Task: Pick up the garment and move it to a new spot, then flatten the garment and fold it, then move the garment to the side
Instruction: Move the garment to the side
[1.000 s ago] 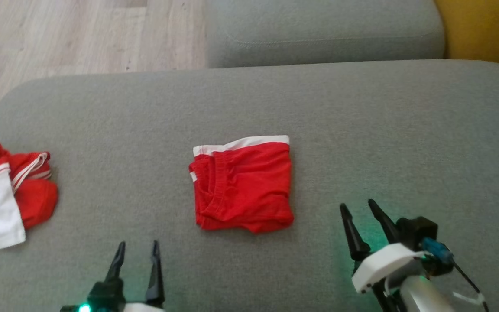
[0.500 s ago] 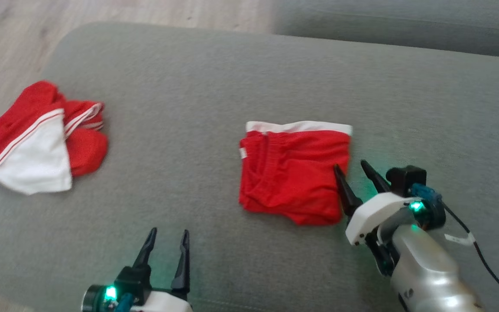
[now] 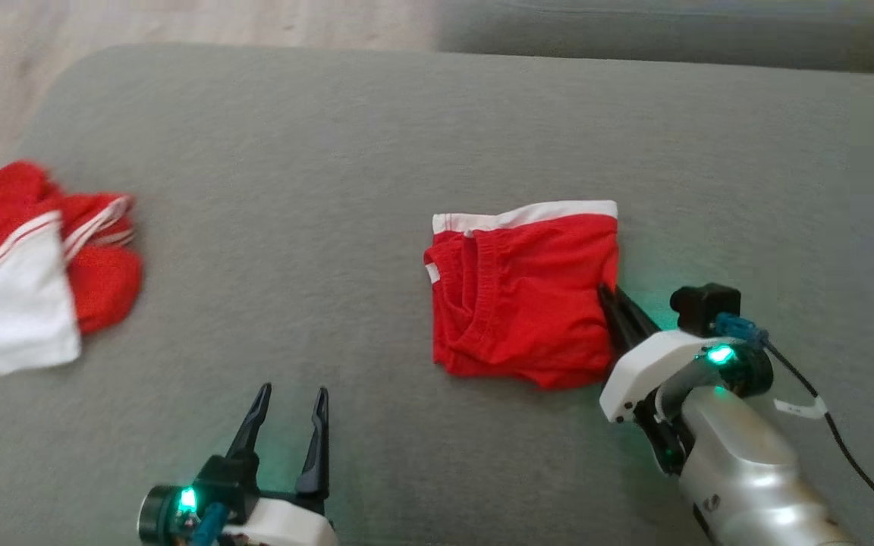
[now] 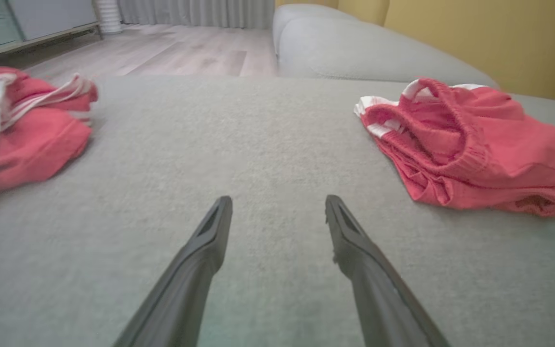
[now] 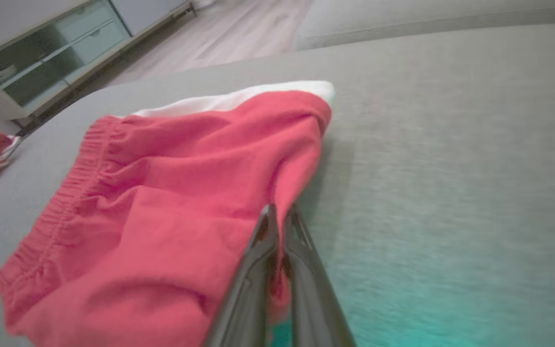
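The garment (image 3: 524, 296) is a folded pair of red shorts with a white trim, lying in the middle of the grey cushion (image 3: 346, 152). My right gripper (image 3: 610, 296) is shut on the garment's right edge; in the right wrist view the two fingers pinch the red cloth (image 5: 171, 193) at the gripper (image 5: 278, 212). My left gripper (image 3: 291, 402) stands open over bare cushion at the lower left, well short of the garment (image 4: 475, 144). Its two fingers (image 4: 210, 241) are spread wide with nothing between them, the gripper (image 4: 277, 205) pointing across the cushion.
A crumpled red and white pile of clothes (image 3: 35, 265) lies at the cushion's left edge, seen too in the left wrist view (image 4: 22, 125). Wooden floor (image 3: 179, 19) lies beyond the cushion. A second grey cushion (image 3: 672, 38) runs along the back, with a yellow sofa backrest behind.
My right gripper has moved in to the garment's right edge and shut on it. The head camera has shifted, so the whole scene sits differently. The left gripper stays open.
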